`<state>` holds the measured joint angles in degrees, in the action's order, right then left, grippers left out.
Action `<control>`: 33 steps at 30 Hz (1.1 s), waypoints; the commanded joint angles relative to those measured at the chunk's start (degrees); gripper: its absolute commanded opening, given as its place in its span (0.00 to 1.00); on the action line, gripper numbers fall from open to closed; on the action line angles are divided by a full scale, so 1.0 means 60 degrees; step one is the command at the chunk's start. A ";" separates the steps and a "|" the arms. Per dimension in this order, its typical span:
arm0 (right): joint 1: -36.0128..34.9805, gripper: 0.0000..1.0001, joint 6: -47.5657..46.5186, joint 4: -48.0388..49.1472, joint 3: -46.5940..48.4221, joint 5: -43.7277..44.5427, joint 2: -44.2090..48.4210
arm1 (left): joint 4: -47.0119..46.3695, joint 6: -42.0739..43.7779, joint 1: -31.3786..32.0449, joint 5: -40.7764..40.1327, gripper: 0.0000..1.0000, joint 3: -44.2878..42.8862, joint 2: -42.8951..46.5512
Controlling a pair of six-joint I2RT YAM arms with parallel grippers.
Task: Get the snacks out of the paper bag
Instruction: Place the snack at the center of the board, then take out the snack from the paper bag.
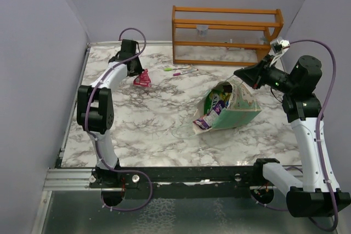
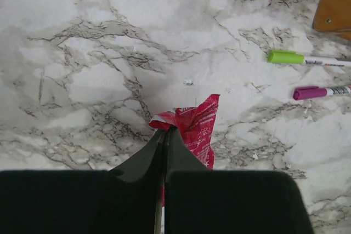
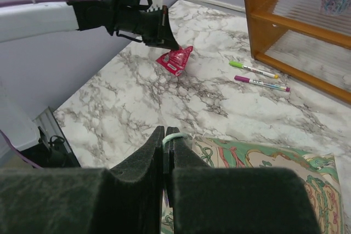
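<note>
The paper bag (image 1: 237, 109) lies on its side at the table's right, mouth facing left. Several snacks (image 1: 214, 108) show in the mouth, and a purple packet (image 1: 202, 123) pokes out at the bottom. My right gripper (image 1: 239, 73) is shut on the bag's pale handle (image 3: 176, 136), holding the upper side (image 3: 263, 160) up. My left gripper (image 1: 137, 73) is at the far left, shut on the top of a pink-red packet (image 1: 143, 79) (image 2: 198, 127) that hangs down to the marble. The packet also shows in the right wrist view (image 3: 175, 60).
A green pen (image 2: 285, 57) and a pink pen (image 2: 307, 92) lie right of the red packet, in front of the orange wooden rack (image 1: 226, 35) at the back. Grey walls close in the left, back and right. A loose string loop (image 1: 181, 131) lies left of the bag.
</note>
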<state>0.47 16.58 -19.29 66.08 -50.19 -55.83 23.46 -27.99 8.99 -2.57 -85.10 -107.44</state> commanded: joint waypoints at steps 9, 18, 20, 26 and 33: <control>-0.0005 0.03 -0.0128 0.0405 0.0126 0.0336 0.0047 | -0.0124 0.0559 -0.0145 0.0542 0.00 -0.0930 -0.1731; -0.0005 0.03 0.0021 0.0510 0.0120 0.0197 -0.0009 | -0.0023 0.0847 -0.0328 0.0668 0.24 -0.0886 -0.1670; -0.0005 0.03 0.0013 0.0480 0.0108 0.0178 -0.0011 | -0.0301 0.0915 -0.0327 0.0401 0.38 -0.0485 -0.0793; -0.0003 0.03 -0.0039 0.0506 -0.0015 0.0175 0.0013 | -0.1505 0.0952 0.0108 0.0197 0.63 0.1185 0.2455; -0.0003 0.03 -0.0028 0.0599 -0.0154 0.0178 0.0108 | -0.2395 0.0539 0.2283 0.0416 0.79 0.2882 0.4522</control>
<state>0.47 16.23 -19.27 66.02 -49.71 -55.99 13.23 -22.81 16.23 -2.09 -75.96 -85.38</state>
